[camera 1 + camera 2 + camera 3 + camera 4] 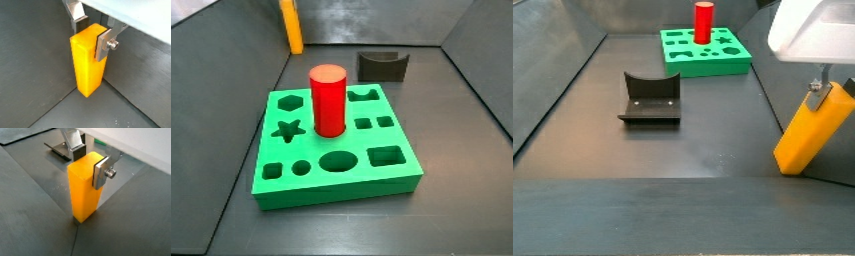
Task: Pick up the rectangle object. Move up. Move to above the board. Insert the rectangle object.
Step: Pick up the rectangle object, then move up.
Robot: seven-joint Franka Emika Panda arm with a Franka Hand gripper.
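While bar (88, 62) stands upright in bench corner, far from board (338, 150), gripper (90, 159) sits at its upper end, fingers (101, 172) closed on bar's sides. Lower end looks to touch floor in both wrist views; lift apparently not begun. Grasp done. Left: raise, carry over board, insert. Red cylinder (329, 100) stands in board hole.

white hand (828, 88), flat silver fingers (104, 43), screw

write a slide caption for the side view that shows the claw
Claw grips the upright rectangle object near its top, far from the board, where a red cylinder stands.
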